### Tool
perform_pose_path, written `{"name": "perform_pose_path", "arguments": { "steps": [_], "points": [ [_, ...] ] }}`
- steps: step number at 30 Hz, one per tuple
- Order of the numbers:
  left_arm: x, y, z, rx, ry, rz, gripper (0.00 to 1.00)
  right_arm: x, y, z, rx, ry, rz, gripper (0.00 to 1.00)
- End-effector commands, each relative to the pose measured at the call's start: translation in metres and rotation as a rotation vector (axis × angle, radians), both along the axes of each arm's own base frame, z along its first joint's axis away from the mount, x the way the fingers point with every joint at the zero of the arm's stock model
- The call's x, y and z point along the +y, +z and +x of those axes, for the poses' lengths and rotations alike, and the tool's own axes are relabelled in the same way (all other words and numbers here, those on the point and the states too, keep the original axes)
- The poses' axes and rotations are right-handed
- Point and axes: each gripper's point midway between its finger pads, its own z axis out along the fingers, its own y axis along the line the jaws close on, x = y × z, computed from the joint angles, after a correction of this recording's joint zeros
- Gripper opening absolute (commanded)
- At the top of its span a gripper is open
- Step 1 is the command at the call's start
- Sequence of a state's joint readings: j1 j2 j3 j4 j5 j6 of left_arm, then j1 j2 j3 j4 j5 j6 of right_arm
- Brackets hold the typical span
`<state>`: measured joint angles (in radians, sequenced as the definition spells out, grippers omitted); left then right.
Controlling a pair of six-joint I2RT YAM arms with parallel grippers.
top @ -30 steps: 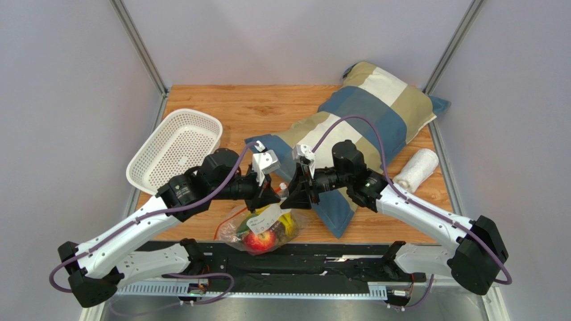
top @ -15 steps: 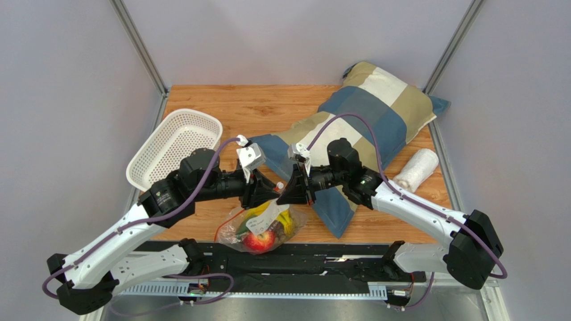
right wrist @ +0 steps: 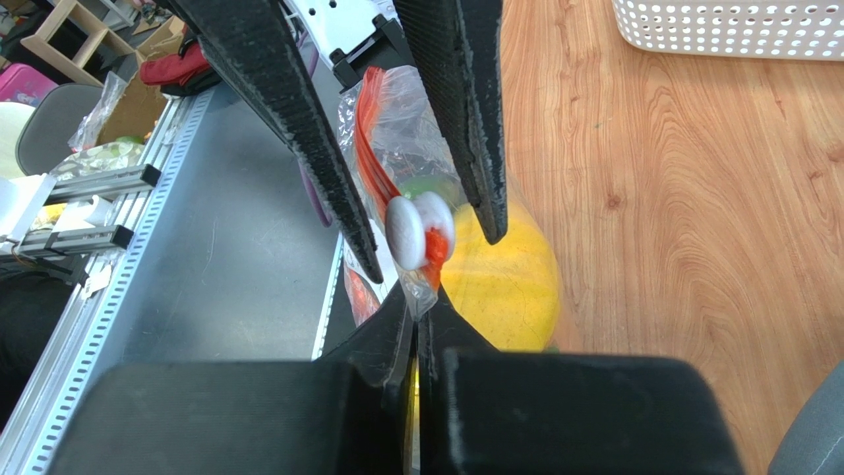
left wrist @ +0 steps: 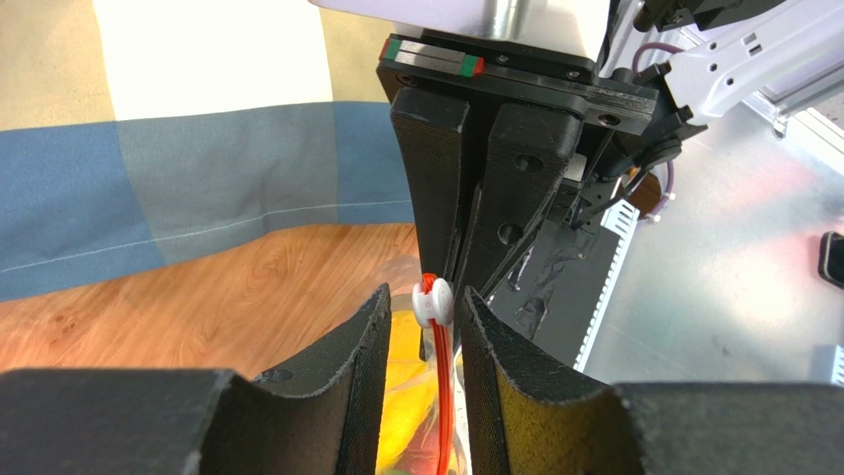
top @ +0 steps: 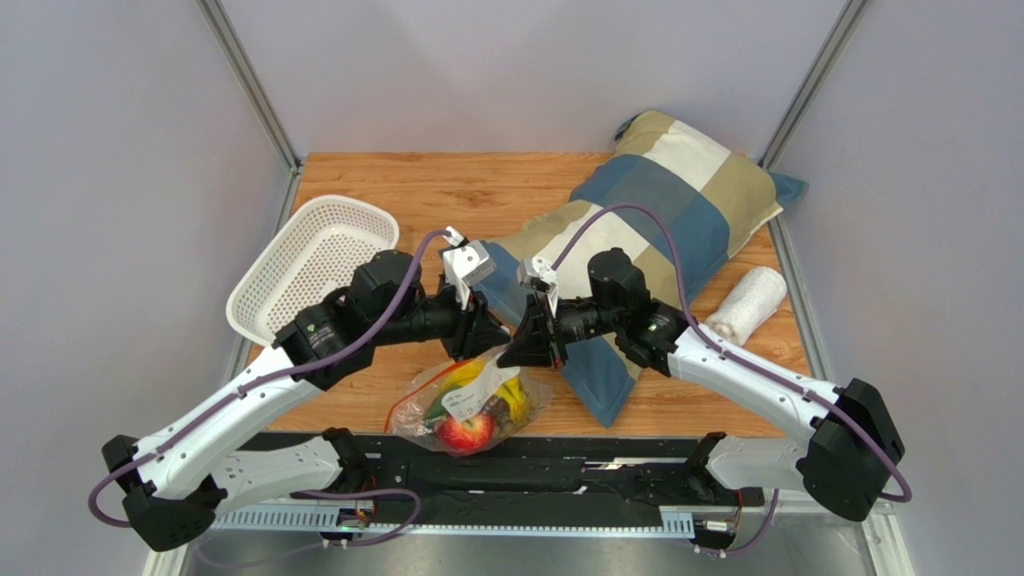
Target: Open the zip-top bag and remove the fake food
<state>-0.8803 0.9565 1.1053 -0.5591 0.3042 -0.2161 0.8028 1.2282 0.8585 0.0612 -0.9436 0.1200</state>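
Zip-top bag [top: 475,408] with the fake food [top: 466,430] inside hung in the air from the right gripper, just off the pillow's [top: 649,204] near corner. Right gripper [right wrist: 416,322] had jaws pressed together, pinching the bag's mouth end by the white slider [right wrist: 418,230]. Left gripper [left wrist: 426,317] had jaws spread either side of that slider, not clamping it.

top: high behind, looking down, far | wrists: close, facing each other, sharing zip-top bag [right wrist: 401,109] slider [right wrist: 416,230]
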Motion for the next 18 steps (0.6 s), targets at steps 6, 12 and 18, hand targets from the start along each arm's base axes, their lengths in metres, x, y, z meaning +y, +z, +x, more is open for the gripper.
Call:
{"name": "perform_pose_path", "arguments": {
  "steps": [6, 12, 18],
  "points": [
    [-0.002, 0.027, 0.0, 0.022, -0.001, -0.097, 0.25, 0.001, 0.031, 0.001, -0.094, -0.001, 0.079, 0.0],
    [-0.002, 0.031, -0.005, 0.009, -0.041, -0.116, 0.0, 0.001, 0.03, 0.003, -0.082, -0.019, 0.071, 0.0],
    [-0.003, 0.036, -0.011, -0.009, -0.077, -0.139, 0.0, 0.007, 0.034, 0.004, -0.055, 0.0, 0.075, 0.34]
  ]
}}
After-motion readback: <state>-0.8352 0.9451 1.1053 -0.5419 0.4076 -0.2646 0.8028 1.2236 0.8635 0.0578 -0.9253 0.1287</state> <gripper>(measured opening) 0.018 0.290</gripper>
